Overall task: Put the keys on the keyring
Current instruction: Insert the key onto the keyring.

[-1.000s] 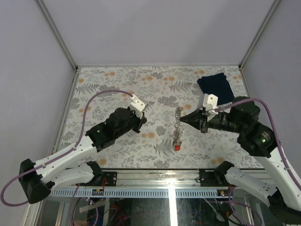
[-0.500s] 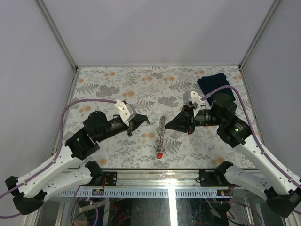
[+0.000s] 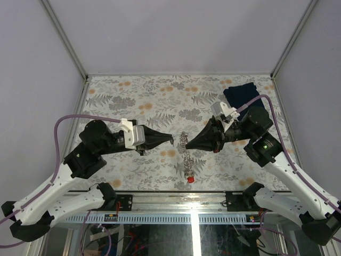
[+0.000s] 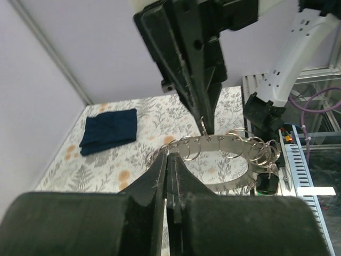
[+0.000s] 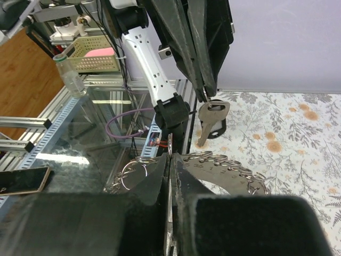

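Note:
The keyring (image 3: 186, 156) is a silvery chain of rings with a red tag (image 3: 190, 180) at its near end. My right gripper (image 3: 187, 145) is shut on one of its rings and holds it up over the table's middle. In the right wrist view (image 5: 171, 156) a ring sits between the shut fingers, with the keyring (image 5: 229, 165) beside them. My left gripper (image 3: 170, 140) is shut on a key (image 5: 210, 118) with a metal head, which hangs from its tip just left of the keyring. The left wrist view shows the keyring (image 4: 234, 144); the key is hidden there.
A dark blue folded cloth (image 3: 245, 98) lies at the back right of the floral table (image 3: 133, 96). Enclosure walls stand on three sides. A metal rail (image 3: 192, 216) runs along the near edge. A basket (image 5: 93, 53) and a bottle (image 5: 69, 80) stand beyond the table.
My left gripper has risen toward the keyring. My right gripper has carried the keyring left toward the middle, and the chain now hangs between the two tips.

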`<action>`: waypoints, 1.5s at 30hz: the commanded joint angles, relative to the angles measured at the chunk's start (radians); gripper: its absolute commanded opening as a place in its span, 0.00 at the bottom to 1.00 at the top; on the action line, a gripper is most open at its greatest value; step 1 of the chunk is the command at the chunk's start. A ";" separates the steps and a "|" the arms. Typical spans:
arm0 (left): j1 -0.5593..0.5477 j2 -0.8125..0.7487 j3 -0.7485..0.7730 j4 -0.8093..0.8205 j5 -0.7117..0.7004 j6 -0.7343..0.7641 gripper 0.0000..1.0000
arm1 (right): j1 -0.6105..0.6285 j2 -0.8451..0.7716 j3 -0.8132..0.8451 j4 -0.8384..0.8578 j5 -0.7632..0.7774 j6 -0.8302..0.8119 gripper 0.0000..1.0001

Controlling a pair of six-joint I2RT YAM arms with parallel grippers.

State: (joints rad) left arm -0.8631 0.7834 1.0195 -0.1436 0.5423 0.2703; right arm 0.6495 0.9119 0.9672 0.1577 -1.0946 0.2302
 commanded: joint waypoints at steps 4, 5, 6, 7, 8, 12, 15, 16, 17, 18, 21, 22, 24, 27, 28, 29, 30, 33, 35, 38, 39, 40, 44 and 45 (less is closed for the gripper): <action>0.002 0.047 0.089 0.021 0.175 0.067 0.00 | 0.007 0.009 0.024 0.172 -0.050 0.124 0.00; 0.002 0.053 0.095 0.019 0.186 0.068 0.00 | 0.007 0.009 0.020 0.187 -0.050 0.139 0.00; 0.002 0.059 0.100 0.017 0.196 0.069 0.00 | 0.007 0.010 0.015 0.206 -0.048 0.156 0.00; 0.002 0.066 0.105 0.014 0.203 0.072 0.00 | 0.007 0.009 0.008 0.225 -0.047 0.171 0.00; 0.002 0.070 0.107 0.012 0.206 0.073 0.00 | 0.007 0.008 0.007 0.233 -0.043 0.179 0.00; 0.002 0.088 0.123 0.000 0.217 0.077 0.00 | 0.007 0.014 0.005 0.250 -0.037 0.202 0.00; 0.002 0.100 0.130 -0.005 0.220 0.078 0.00 | 0.009 0.020 0.005 0.267 -0.041 0.218 0.00; 0.003 0.101 0.132 -0.006 0.220 0.078 0.00 | 0.011 0.021 0.004 0.269 -0.044 0.222 0.00; 0.002 0.102 0.134 -0.005 0.221 0.078 0.00 | 0.012 0.023 0.004 0.268 -0.047 0.224 0.00; 0.003 0.104 0.136 -0.005 0.221 0.078 0.00 | 0.013 0.027 0.005 0.265 -0.047 0.222 0.00; 0.002 0.108 0.139 -0.005 0.221 0.079 0.00 | 0.016 0.030 0.003 0.257 -0.047 0.221 0.00; 0.003 0.110 0.141 -0.005 0.221 0.079 0.00 | 0.016 0.030 0.000 0.256 -0.046 0.221 0.00; 0.003 0.112 0.142 -0.005 0.228 0.078 0.00 | 0.018 0.029 -0.001 0.255 -0.040 0.221 0.00; 0.002 0.116 0.142 -0.005 0.235 0.076 0.00 | 0.018 0.023 -0.004 0.248 -0.022 0.218 0.00; 0.002 0.114 0.140 -0.005 0.235 0.077 0.00 | 0.018 0.020 -0.005 0.244 -0.011 0.216 0.00; 0.003 0.113 0.140 -0.005 0.237 0.076 0.00 | 0.018 0.016 -0.007 0.242 0.000 0.215 0.00; 0.003 0.114 0.140 -0.005 0.236 0.077 0.00 | 0.018 0.013 -0.007 0.243 0.011 0.215 0.00; 0.002 0.115 0.138 -0.006 0.240 0.077 0.00 | 0.018 0.005 -0.010 0.245 0.032 0.217 0.00; 0.002 0.116 0.137 -0.007 0.244 0.078 0.00 | 0.018 0.004 -0.009 0.248 0.039 0.222 0.00; 0.002 0.118 0.143 -0.012 0.252 0.078 0.00 | 0.018 0.005 -0.008 0.247 0.047 0.227 0.00; 0.002 0.118 0.144 -0.014 0.253 0.080 0.00 | 0.018 0.005 -0.006 0.246 0.050 0.226 0.00; 0.003 0.117 0.145 -0.016 0.255 0.082 0.00 | 0.017 0.005 -0.007 0.244 0.053 0.225 0.00; 0.002 0.118 0.145 -0.018 0.256 0.083 0.00 | 0.017 -0.003 -0.011 0.241 0.069 0.225 0.00; 0.002 0.119 0.144 -0.018 0.255 0.083 0.00 | 0.018 -0.007 -0.012 0.242 0.074 0.226 0.00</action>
State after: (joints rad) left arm -0.8631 0.9028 1.1309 -0.1730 0.7681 0.3389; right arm 0.6594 0.9401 0.9482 0.3332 -1.0660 0.4412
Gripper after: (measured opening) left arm 0.011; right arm 0.010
